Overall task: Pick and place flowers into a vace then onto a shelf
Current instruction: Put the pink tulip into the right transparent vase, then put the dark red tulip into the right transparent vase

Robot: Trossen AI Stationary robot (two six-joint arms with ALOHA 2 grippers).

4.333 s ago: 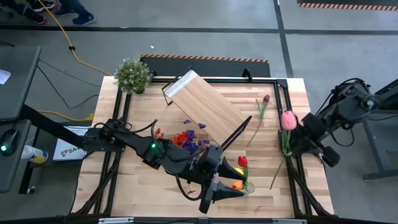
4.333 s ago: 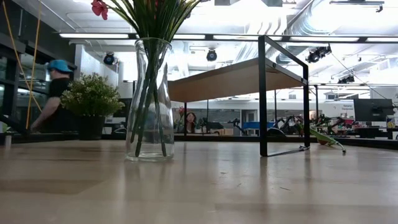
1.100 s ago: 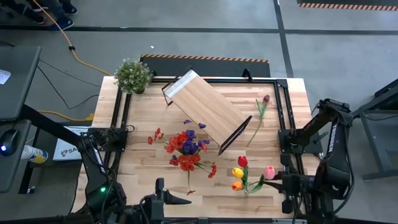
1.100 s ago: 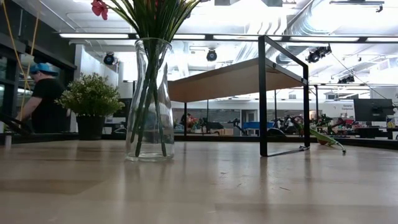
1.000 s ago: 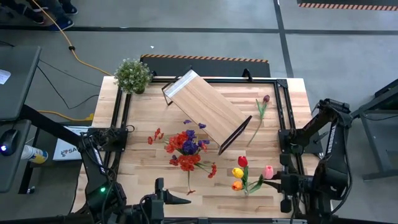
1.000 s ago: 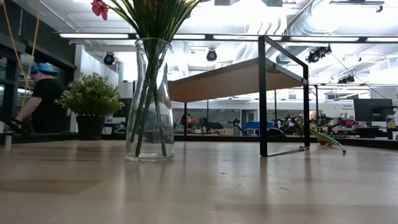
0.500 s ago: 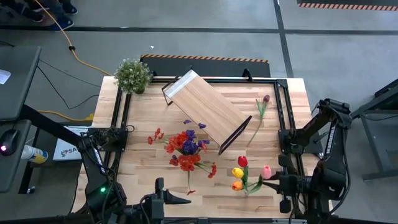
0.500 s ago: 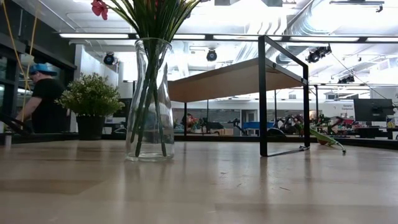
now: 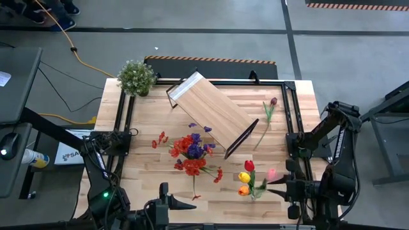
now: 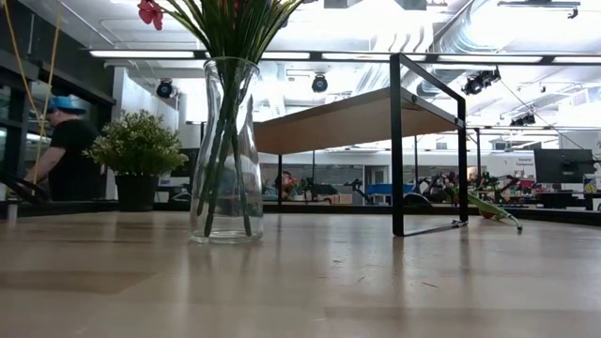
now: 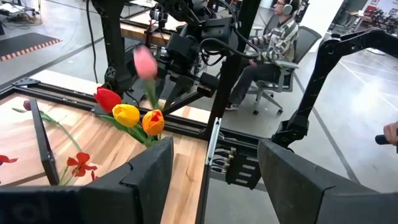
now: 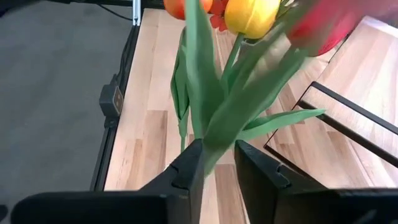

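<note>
Right gripper point(image 12: 217, 149) is well above the table's point(image 9: 281, 121) front right, nose toward the vase point(image 10: 225, 160), and its jaws are parted by only a narrow gap. From its own wrist camera I see the green stem of the pink tulip point(image 9: 271, 173) running up through that gap. I can't make out whether the pads actually touch the stem. The pink bloom is smeared in the overhead and left wrist views, so its exact lean is beyond me.

Left gripper point(image 11: 211, 168) waits at the front edge, jaws wide apart with nothing between them.

From above, 3 tulips stand bunched in the vase near the front edge: red point(image 9: 249, 165), yellow point(image 9: 244, 177) and orange point(image 9: 242, 190), with the pink bloom just beside them. The glass itself is hard to pick out from above. In the low view the red sprays are cut off at the frame's top, and neither gripper shows there.

A loose bunch of red sprays and purple sprigs point(image 9: 192, 153) stands in a tall glass vase of its own left of the tulips, and 1 maroon tulip point(image 9: 273, 101) lies by the right rail. The shelf point(image 9: 211, 112) stands diagonally at mid-table, bare on top
</note>
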